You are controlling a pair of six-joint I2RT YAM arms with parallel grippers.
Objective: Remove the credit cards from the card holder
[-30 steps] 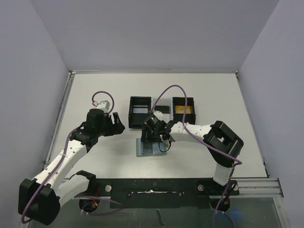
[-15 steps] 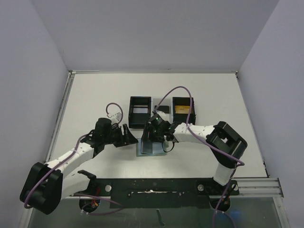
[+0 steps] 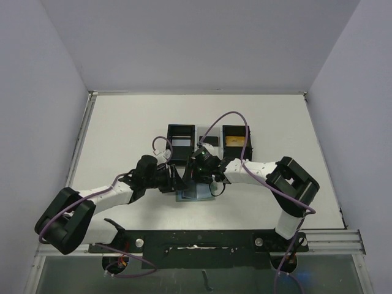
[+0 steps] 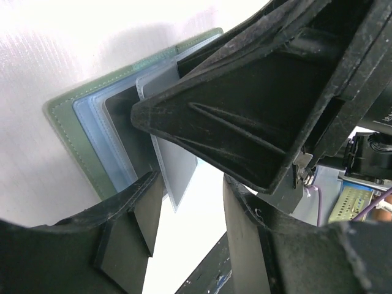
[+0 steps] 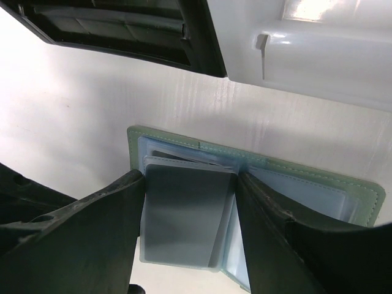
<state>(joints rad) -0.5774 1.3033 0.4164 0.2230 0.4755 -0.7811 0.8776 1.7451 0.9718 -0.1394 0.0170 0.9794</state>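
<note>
In front of the arm bases, on the table [image 3: 122, 122], the card holder [image 3: 197, 195] is lying open and flat, with a dark card [image 5: 187, 208] and a pale card [image 4: 179, 168] sticking out of the pocket nearer the left gripper [image 4: 190, 193]. That gripper is sitting low at the holder's edge with its jaws part open and a clear gap between them. The pale card's corner is lying in the gap, nothing clamped. The right gripper [image 5: 190, 177] is pointing down over the same pocket, jaws about half apart, one finger against each long side of the cards. Can't tell if it's squeezing or just bracketing.

Risks: both grippers are crowding one spot, and the right one's finger is looming right over the left one's, so a bump looks likely. The left jaws could be pinching both cards, or the plastic pocket lip, instead of one card. If the holder isn't getting pinned, it could be dragging along with the card — thin edges, easy slip.

Beyond, two black boxes [image 3: 180, 144] are standing either side of a white one, with a gold card [image 3: 236, 141] lying in the right one. A purple cable [image 3: 228, 114] is looping over them, hanging in the route there.
</note>
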